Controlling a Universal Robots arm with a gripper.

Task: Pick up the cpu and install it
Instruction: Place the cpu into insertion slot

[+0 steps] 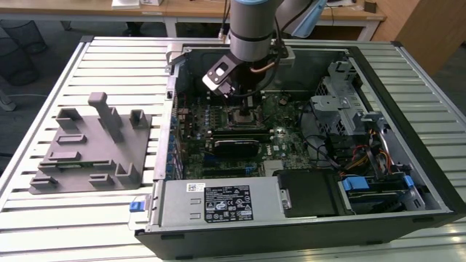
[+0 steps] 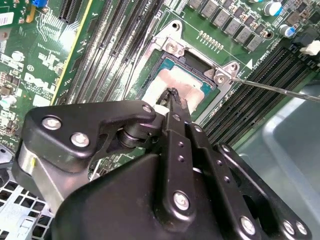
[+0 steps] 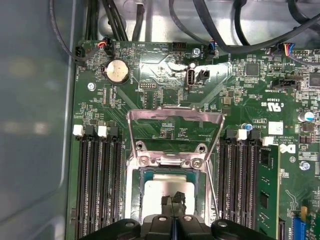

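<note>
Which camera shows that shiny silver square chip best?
The first wrist view: the flat silver square cpu faces the camera, black gripper over one edge. The second wrist view shows it slanted, partly behind the gripper; in the exterior view the arm stands over it.

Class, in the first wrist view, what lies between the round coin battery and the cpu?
In the first wrist view, the raised metal socket frame stands between coin battery and cpu.
</note>
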